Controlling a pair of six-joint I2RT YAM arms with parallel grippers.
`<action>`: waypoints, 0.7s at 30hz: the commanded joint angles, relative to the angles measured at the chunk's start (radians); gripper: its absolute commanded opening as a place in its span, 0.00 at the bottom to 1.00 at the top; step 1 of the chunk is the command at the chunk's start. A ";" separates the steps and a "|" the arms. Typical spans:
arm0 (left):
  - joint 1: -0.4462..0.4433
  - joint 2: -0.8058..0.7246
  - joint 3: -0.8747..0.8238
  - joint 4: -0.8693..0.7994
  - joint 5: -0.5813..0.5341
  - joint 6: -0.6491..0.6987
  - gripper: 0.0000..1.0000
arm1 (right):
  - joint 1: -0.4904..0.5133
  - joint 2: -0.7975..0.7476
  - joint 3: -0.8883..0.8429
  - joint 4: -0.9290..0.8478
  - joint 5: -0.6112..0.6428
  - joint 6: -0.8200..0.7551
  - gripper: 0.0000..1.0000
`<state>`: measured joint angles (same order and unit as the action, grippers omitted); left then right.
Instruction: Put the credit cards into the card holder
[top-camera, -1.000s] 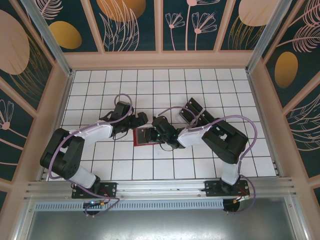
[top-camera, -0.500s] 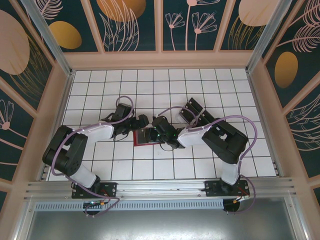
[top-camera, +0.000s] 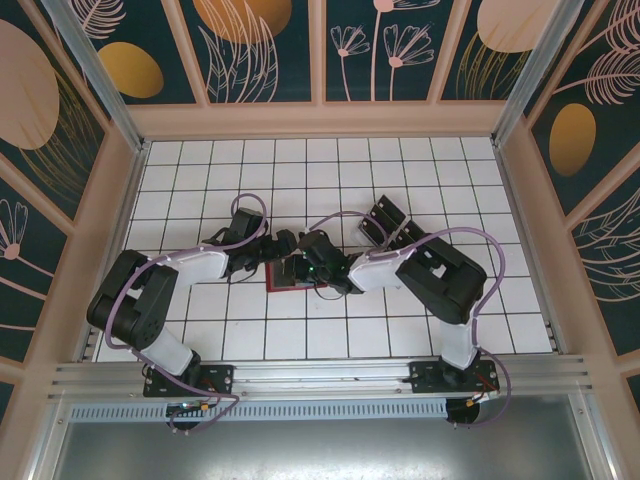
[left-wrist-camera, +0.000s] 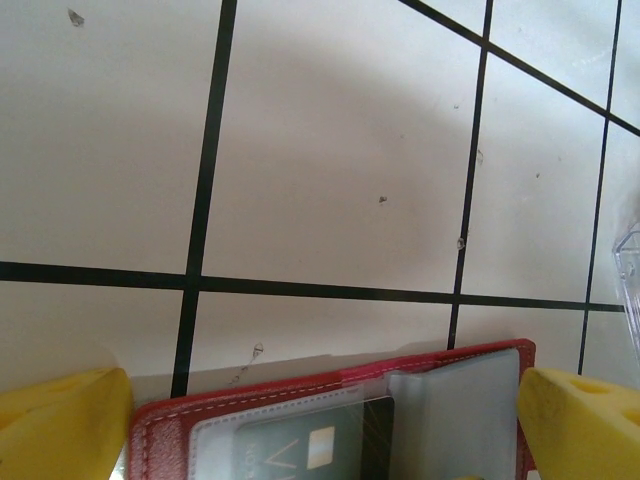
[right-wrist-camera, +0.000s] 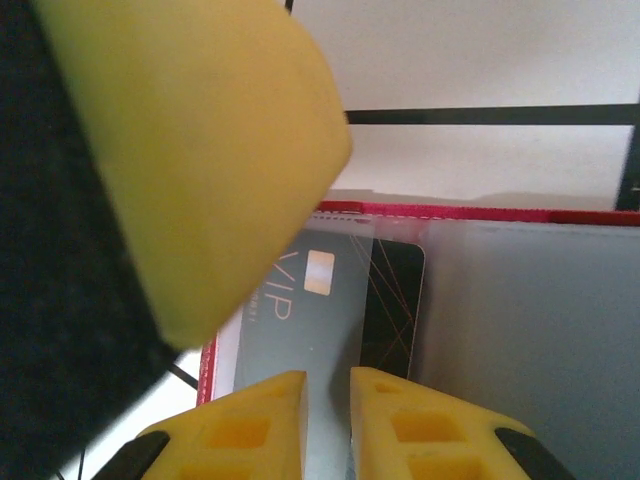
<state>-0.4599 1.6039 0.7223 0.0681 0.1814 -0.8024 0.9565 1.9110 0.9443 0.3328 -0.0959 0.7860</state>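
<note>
Two grippers meet over one open red holder

Right gripper (right-wrist-camera: 328, 410): its yellow fingers stand nearly together with a narrow slit between them, and whether they pinch anything cannot be told. Just ahead of their tips lies a black credit card (right-wrist-camera: 290, 320) marked VIP. It sits only partly under the clear sleeve of the card holder (right-wrist-camera: 480, 214), which lies open and flat.

Left gripper (left-wrist-camera: 322, 428): jaws spread wide, one finger off each end of the holder's red edge. Beyond its right finger shows the corner of a clear plastic rack (left-wrist-camera: 629, 290).

Outward, the table (top-camera: 330, 340) is white tile ruled with black lines, faintly speckled. Pale beams frame walls (top-camera: 265, 45) of dark teal panels with leaf, flower and orange oval motifs. An aluminium rail (top-camera: 320, 378) runs at the arms' bases.
</note>
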 joint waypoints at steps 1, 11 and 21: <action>-0.013 0.040 -0.020 0.053 0.041 -0.022 0.99 | 0.014 0.031 0.037 -0.009 -0.020 -0.015 0.19; -0.021 0.041 -0.016 0.052 0.037 -0.025 0.98 | 0.019 -0.014 0.043 -0.014 -0.006 -0.029 0.20; -0.022 0.041 -0.012 0.044 0.032 -0.020 0.98 | 0.018 -0.117 -0.047 -0.015 0.061 -0.019 0.26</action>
<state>-0.4637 1.6043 0.7227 0.0715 0.1719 -0.8200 0.9688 1.8198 0.9165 0.3229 -0.0731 0.7780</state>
